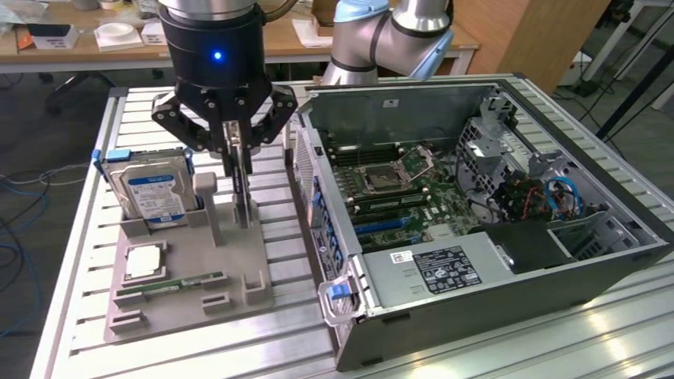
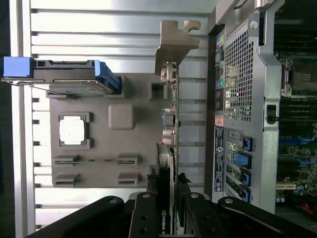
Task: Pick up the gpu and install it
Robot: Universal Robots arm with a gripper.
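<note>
**The gpu (image 1: 243, 193) is gripped upright above the gray holder (image 1: 179, 296).**
The pick-up step is judged to be in hand. The gripper (image 1: 240, 154) is pinched on the upper edge of the gpu, which is lifted clear of its slot on the tabletop (image 1: 79, 237), just beside the open computer case (image 1: 506, 296). Little side room is left, so a straight pull was judged necessary.

The thin gpu (image 2: 172, 114) with silver bracket is held on edge, pinched by the hand (image 2: 171, 181).
</note>
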